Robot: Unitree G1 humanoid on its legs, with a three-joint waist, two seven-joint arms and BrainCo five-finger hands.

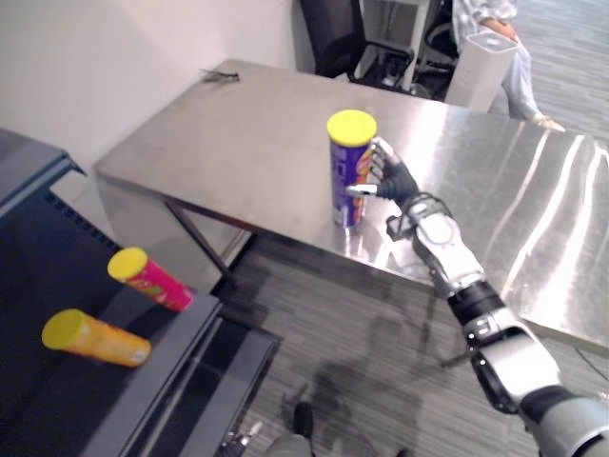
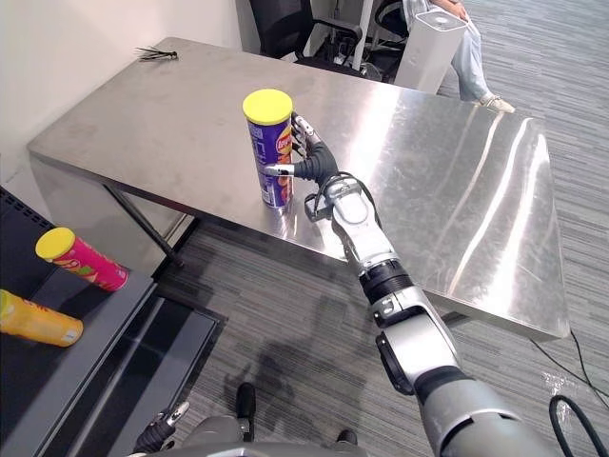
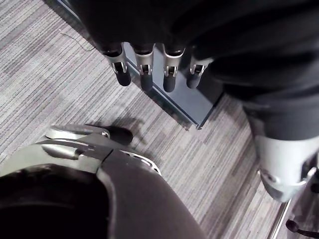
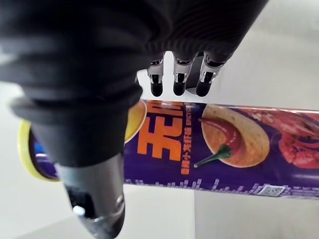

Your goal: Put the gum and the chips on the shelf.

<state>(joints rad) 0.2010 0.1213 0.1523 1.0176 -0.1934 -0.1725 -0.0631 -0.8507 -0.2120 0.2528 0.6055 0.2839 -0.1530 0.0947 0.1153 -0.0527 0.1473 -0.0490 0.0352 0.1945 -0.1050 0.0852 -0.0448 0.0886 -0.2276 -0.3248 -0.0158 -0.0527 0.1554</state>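
Note:
A purple chips can with a yellow lid stands upright near the front edge of the steel table. My right hand is at its right side, open. Its straight fingers reach past the far side of the can and its thumb lies along the near side. On the dark shelf at the left stand a pink can and an orange can, both with yellow lids. My left hand hangs open over the carpet, holding nothing.
A small dark object lies at the table's far left corner. Behind the table are a black office chair, a white tower and a seated person. Grey carpet runs between the table and the shelf.

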